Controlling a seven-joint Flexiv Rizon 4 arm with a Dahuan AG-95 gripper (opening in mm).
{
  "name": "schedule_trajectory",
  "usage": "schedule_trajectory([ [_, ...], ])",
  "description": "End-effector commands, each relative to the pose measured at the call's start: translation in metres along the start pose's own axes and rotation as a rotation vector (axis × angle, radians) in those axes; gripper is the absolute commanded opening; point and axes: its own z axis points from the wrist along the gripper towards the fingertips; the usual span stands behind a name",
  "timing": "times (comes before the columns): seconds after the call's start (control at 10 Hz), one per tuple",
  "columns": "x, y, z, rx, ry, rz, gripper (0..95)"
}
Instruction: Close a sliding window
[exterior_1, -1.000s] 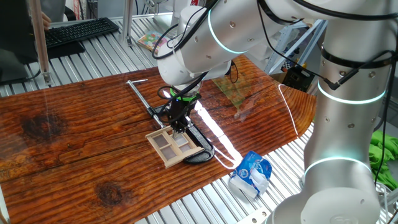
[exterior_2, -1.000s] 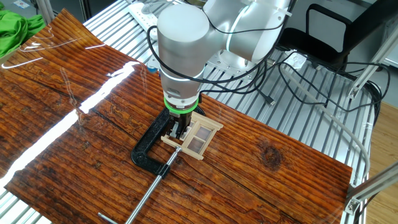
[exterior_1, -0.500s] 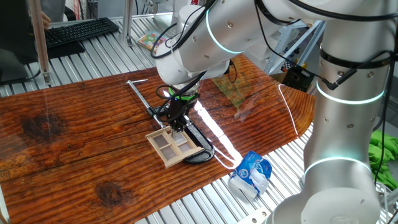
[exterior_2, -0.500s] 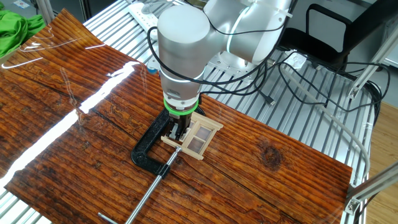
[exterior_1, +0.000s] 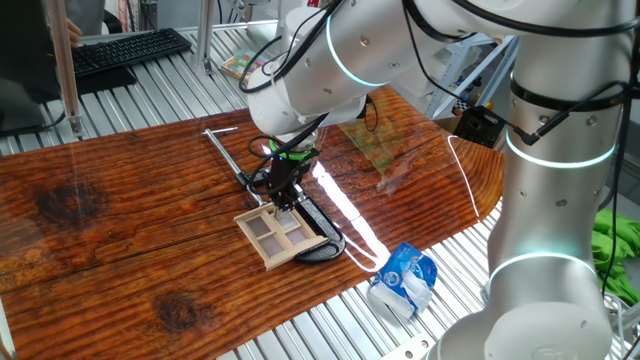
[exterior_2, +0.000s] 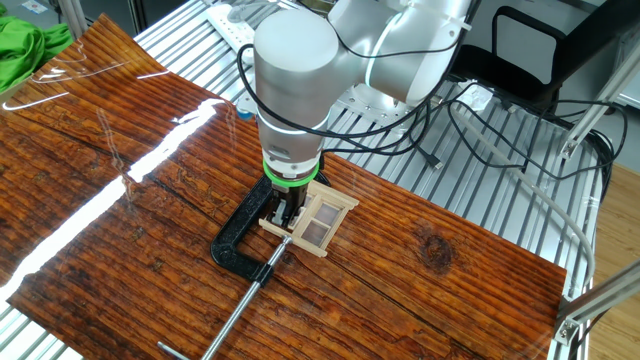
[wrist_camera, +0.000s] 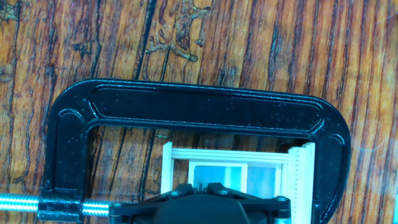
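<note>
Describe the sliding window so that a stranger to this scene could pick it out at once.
On the dark reddish wooden table, look straight below the white arm's gripper. There lies the sliding window, a small pale wooden frame with greyish panes, set in the mouth of a black C-clamp, the only pale wooden thing there.

Black C-clamp (wrist_camera: 186, 109) on wooden table (exterior_1: 120, 240); blue-white bag (exterior_1: 405, 278) at edge; keyboard (exterior_1: 125, 50) behind.

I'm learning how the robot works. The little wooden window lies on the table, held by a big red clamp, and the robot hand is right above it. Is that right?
Almost. The clamp is black, not red; the hand view shows it plainly. The rest holds: the little wooden window lies on the table, and the gripper is right above it.
</note>
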Motion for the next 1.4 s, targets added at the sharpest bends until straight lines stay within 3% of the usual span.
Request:
schedule_trajectory([
  [0.1,0.000,0.001,0.000,-0.001,-0.006,0.001,0.0],
  [0.9,0.000,0.002,-0.004,0.018,-0.005,-0.047,0.0],
  [1.2,-0.002,0.000,-0.017,0.038,0.017,-0.125,0.0],
  [1.4,-0.004,-0.002,-0.025,0.043,0.018,-0.230,0.0],
])
